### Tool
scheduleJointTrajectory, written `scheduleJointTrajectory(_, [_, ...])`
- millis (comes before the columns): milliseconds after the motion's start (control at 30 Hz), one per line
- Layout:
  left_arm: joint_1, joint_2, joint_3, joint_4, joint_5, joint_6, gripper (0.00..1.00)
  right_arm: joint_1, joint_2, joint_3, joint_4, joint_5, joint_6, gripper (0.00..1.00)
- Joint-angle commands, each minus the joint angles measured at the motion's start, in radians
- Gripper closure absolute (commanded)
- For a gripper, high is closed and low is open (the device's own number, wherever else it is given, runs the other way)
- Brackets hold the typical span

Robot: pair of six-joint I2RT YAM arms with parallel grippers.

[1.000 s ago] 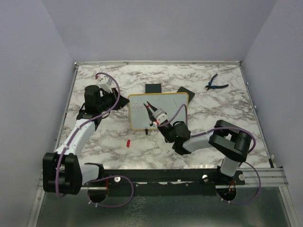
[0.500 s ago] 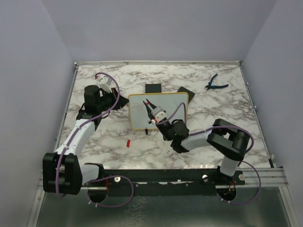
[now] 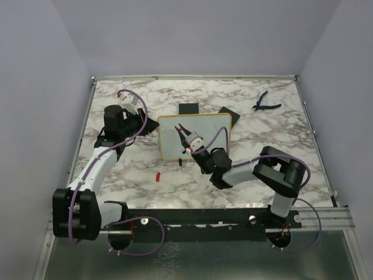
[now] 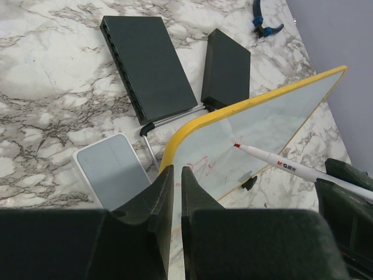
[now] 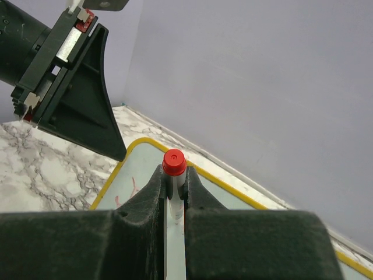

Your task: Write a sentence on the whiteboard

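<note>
where print shows, marker (image 4: pixel 291 166) reads m&g

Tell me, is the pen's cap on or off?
Off. The marker shows a bare red tip at the whiteboard, and a small red piece, perhaps the cap, lies on the table.

The sentence (image 4: pixel 201 167) is just a few red squiggles, too messy to read. The near edge of the whiteboard (image 4: pixel 274 116) slips out of sight between the fingers of the left gripper (image 4: pixel 173 172). The back end of the pen (image 4: pixel 280 162) hides inside the right gripper (image 4: pixel 329 182) at the lower right. The blue pliers (image 4: pixel 262 20) are cut off by the top edge. From above, a tiny red thing (image 3: pixel 157 176) is too small to name. In the right wrist view the pen's red end and a bit of its white body show.
</note>
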Motion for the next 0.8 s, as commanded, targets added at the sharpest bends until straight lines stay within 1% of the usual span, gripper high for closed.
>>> scheduleJointTrajectory(0, [-0.002,-0.022,0.011,0.015,0.011,0.008,0.89,-0.007,0.013,-0.035,0.212,0.016,0.017,0.99])
scheduleJointTrajectory(267, [-0.003,-0.017,0.012,0.015,0.01,0.006,0.89,-0.007,0.001,-0.068,0.213,0.021,0.036,0.99])
scheduleJointTrajectory(767, [-0.002,-0.012,0.013,0.015,0.013,0.005,0.89,-0.003,-0.006,-0.083,0.213,0.016,0.05,0.99])
